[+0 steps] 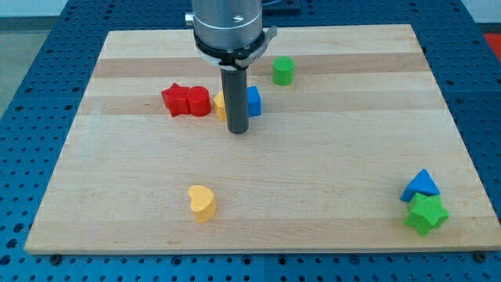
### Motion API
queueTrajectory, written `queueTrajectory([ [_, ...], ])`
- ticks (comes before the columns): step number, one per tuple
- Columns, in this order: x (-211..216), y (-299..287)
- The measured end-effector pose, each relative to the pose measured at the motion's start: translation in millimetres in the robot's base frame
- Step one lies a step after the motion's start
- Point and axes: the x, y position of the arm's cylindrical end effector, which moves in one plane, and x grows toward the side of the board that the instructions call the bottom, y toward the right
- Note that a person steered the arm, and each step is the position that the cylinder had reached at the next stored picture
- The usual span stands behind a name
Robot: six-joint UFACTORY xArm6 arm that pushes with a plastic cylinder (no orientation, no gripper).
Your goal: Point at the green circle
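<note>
The green circle [283, 70] stands near the view's top, right of centre. My tip [238, 131] rests on the board below and left of it, well apart from it. The rod stands in front of a yellow block [221, 105] and a blue block [253, 101], partly hiding both. Their shapes cannot be made out.
Two red blocks [186, 100] sit side by side left of the rod. A yellow heart [202, 202] lies near the view's bottom. A blue triangle [421, 186] and a green star [426, 214] sit at the bottom right. The wooden board [352, 141] lies on a blue perforated table.
</note>
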Motion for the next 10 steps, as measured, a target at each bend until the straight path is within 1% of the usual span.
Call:
queueTrajectory([
  [1,-9,-6],
  [4,-13,-6],
  [6,-7,-6],
  [7,13,33],
  [8,16,82],
  [9,-18,116],
  [10,-70,143],
])
